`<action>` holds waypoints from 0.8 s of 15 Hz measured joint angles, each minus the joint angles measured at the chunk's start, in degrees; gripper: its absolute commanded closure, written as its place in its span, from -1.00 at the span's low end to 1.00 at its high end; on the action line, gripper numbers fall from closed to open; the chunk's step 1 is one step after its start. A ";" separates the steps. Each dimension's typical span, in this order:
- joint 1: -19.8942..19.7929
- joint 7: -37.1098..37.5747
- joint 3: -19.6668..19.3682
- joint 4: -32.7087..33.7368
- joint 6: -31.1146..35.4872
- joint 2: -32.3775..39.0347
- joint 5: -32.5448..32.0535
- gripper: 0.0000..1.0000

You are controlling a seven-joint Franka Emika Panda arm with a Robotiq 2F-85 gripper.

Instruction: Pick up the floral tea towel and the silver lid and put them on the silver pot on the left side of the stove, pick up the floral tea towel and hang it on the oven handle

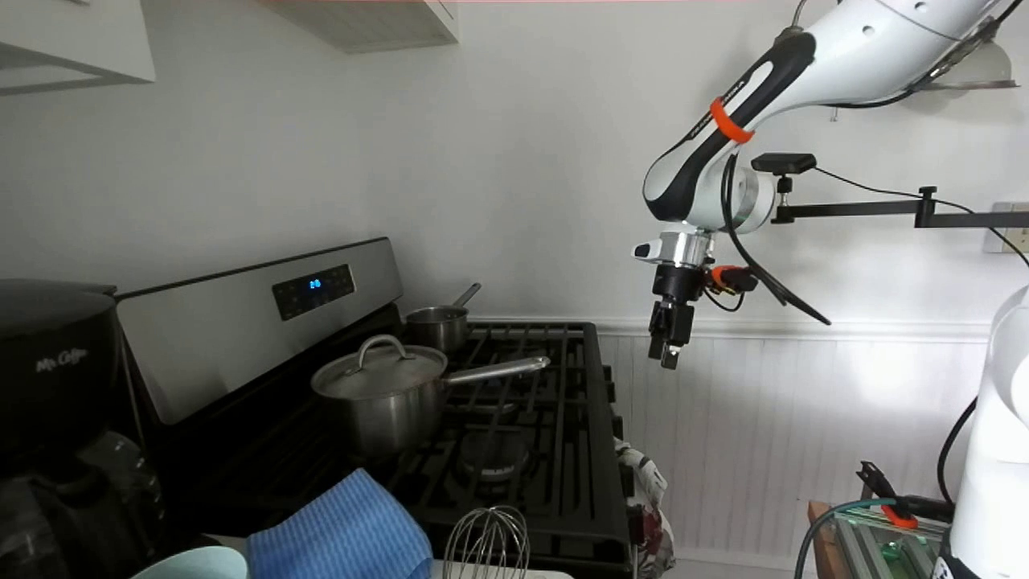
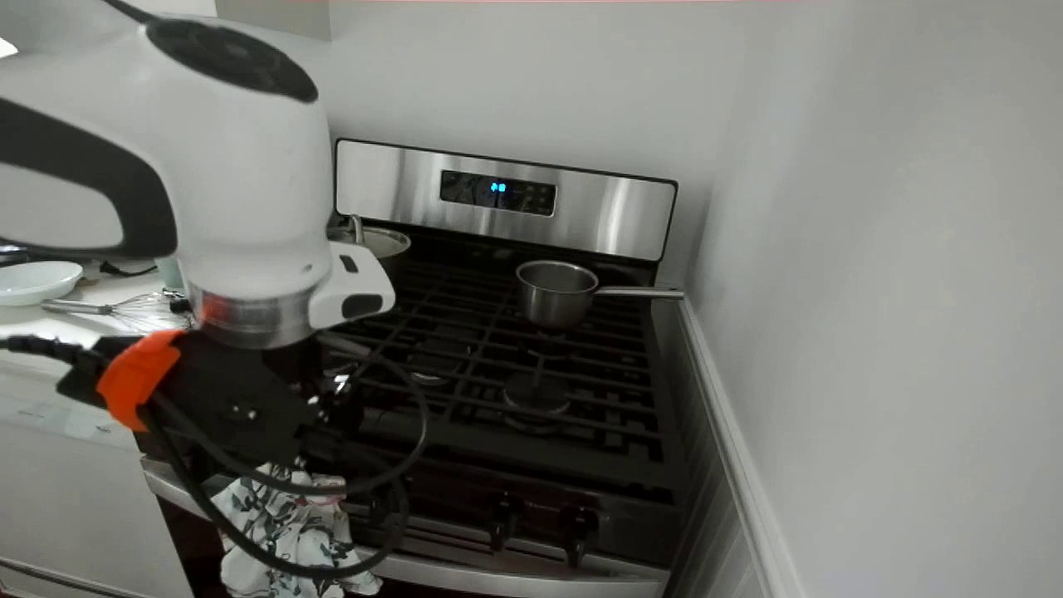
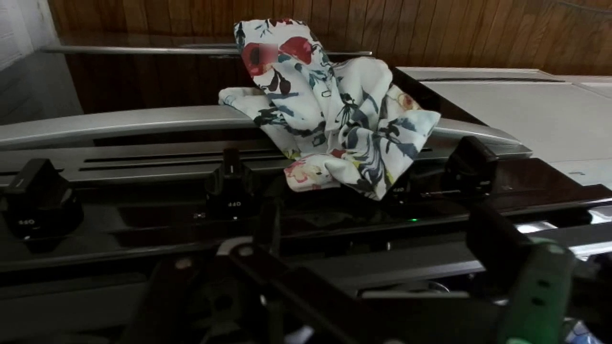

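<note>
The white floral tea towel [image 3: 330, 110] hangs bunched over the silver oven handle [image 3: 167, 118] in the wrist view. It also shows at the oven front in both exterior views [image 1: 653, 515] [image 2: 286, 531]. The silver lid [image 1: 379, 376] sits on the silver pot [image 1: 394, 422] on the stove's left side; the lid shows partly behind the arm in an exterior view [image 2: 384, 242]. My gripper [image 1: 665, 354] is above the stove's front edge, higher than the towel and apart from it. In the wrist view its dark fingers [image 3: 380, 222] stand wide apart with nothing between them.
A small open saucepan [image 2: 556, 299] stands on the back right burner. Black knobs [image 3: 40, 200] stick out along the stove front. A blue cloth [image 1: 346, 531], a whisk [image 1: 486, 539] and a coffee maker [image 1: 56, 362] are beside the stove. A wall [image 2: 872, 332] borders its right side.
</note>
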 measured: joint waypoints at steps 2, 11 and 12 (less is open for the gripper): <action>-0.24 2.63 -0.04 0.10 -3.44 -4.66 -4.45 -1.00; 0.10 10.14 0.93 3.31 -20.90 -19.48 -16.11 -1.00; 0.21 10.23 0.93 3.53 -21.56 -20.07 -16.23 -1.00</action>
